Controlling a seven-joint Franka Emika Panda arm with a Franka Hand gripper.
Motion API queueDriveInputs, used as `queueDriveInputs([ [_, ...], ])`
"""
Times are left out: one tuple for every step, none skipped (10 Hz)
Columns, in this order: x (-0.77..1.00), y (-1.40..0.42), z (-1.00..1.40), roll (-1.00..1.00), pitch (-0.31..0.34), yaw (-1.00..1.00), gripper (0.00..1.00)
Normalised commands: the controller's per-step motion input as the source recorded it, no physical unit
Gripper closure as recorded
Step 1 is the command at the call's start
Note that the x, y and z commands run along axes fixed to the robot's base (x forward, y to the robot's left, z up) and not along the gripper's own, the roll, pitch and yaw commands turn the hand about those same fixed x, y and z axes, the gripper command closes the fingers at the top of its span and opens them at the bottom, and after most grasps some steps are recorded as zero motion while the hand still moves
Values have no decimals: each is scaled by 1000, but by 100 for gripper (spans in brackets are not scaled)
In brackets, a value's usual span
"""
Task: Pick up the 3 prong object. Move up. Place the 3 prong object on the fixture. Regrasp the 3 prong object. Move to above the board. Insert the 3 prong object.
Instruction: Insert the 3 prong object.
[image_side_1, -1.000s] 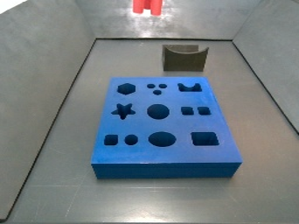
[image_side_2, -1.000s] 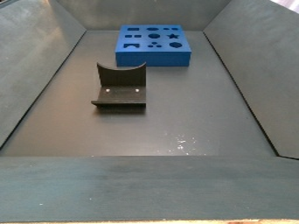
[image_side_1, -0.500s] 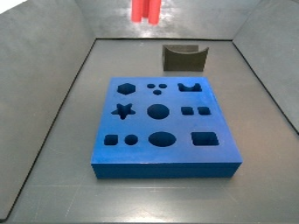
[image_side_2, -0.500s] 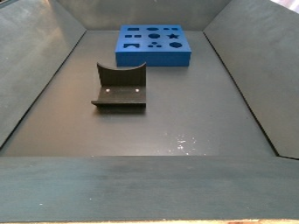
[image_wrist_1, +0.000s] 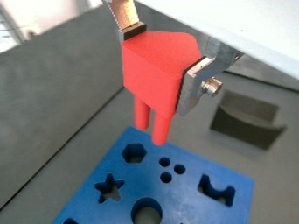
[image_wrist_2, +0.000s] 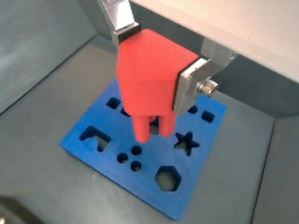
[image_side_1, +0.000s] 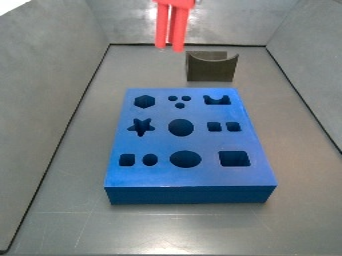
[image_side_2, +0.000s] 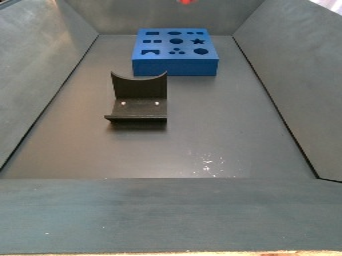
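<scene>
My gripper (image_wrist_1: 163, 59) is shut on the 3 prong object (image_wrist_1: 152, 74), a bright red block held with its prongs pointing down. Both wrist views show the silver fingers (image_wrist_2: 193, 83) clamping its upper sides. The prongs hang above the blue board (image_wrist_1: 187, 206), over the end with the small round holes and clear of its surface (image_wrist_2: 158, 157). In a side view the red object (image_side_1: 173, 25) hangs from the top edge, above the board's far end (image_side_1: 201, 143); the gripper itself is cut off there. The dark fixture (image_side_1: 211, 66) stands beyond the board, with nothing on it.
The board and the fixture (image_side_2: 138, 100) sit on a grey floor walled in by sloping grey panels (image_side_1: 54, 60). The fixture also shows in a wrist view (image_wrist_1: 247, 122), beside the board. In a side view the board (image_side_2: 174, 68) lies at the far end.
In the side view the red object has come lower: more of its body and prongs now shows below the top edge. The board and the fixture have not moved.
</scene>
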Motion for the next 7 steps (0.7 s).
queueDriveInputs([
  [226,80,-346,-69,0,-740,100],
  [234,77,-331,-66,0,-743,100],
  [277,77,-354,-66,0,-763,100],
  [266,83,-380,-49,9,-771,100],
  [251,86,-403,-69,9,-806,100],
  [103,123,-249,0,20,-740,100],
  [0,71,0,0,0,-243,100],
])
